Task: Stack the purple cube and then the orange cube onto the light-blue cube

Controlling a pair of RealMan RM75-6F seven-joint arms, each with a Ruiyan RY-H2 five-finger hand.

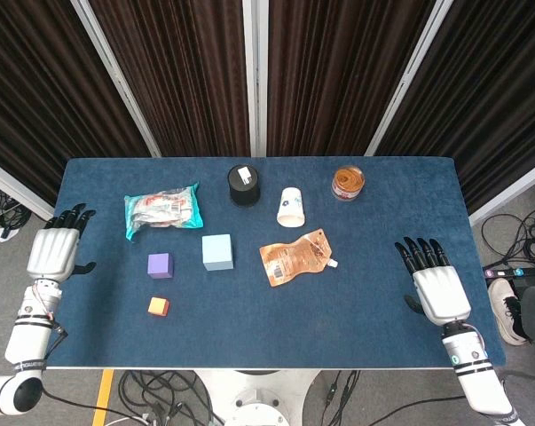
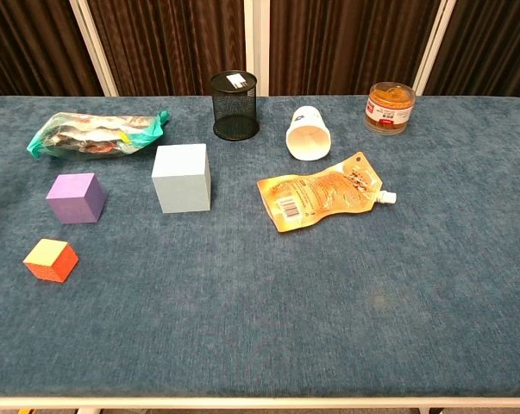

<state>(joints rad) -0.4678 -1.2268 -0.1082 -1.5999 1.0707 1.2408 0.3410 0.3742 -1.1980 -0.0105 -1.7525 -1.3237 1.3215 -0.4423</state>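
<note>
The light-blue cube [image 1: 217, 252] [image 2: 182, 178] stands left of the table's middle. To its left sits the smaller purple cube [image 1: 160, 265] [image 2: 74, 197]. Nearer the front edge lies the little orange cube [image 1: 158, 306] [image 2: 50, 259]. All three rest apart on the blue cloth. My left hand [image 1: 57, 248] hovers at the table's left edge, fingers apart and empty. My right hand [image 1: 435, 280] sits near the right edge, also spread and holding nothing. Neither hand appears in the chest view.
A teal snack bag [image 1: 163, 210] lies behind the cubes. A black mesh cup [image 1: 244, 185], a tipped white paper cup [image 1: 291, 207] and a clear jar [image 1: 348, 183] stand toward the back. An orange spouted pouch [image 1: 295, 256] lies right of the light-blue cube.
</note>
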